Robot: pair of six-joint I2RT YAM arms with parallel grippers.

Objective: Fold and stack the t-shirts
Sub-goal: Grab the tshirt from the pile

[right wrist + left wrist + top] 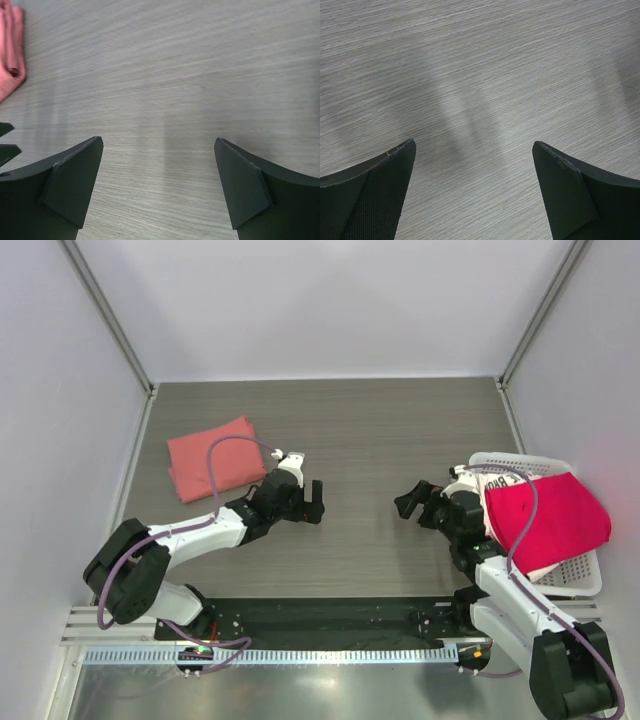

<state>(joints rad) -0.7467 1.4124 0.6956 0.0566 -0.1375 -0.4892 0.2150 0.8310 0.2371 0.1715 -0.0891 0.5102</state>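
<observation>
A folded salmon-pink t-shirt (212, 457) lies flat at the table's left; its edge shows at the top left of the right wrist view (10, 50). The crimson-magenta t-shirt (548, 520) lies crumpled on top of a white basket (580, 582) at the right. A white t-shirt with black print (497, 484) peeks out beneath it. My left gripper (312, 502) is open and empty over bare table (474, 145), right of the salmon shirt. My right gripper (412, 502) is open and empty over bare table (159, 140), left of the basket.
The grey wood-grain table (360, 430) is walled in white at the back and sides. A black mat and a metal rail (300, 652) run along the near edge by the arm bases. The two grippers face each other across the middle.
</observation>
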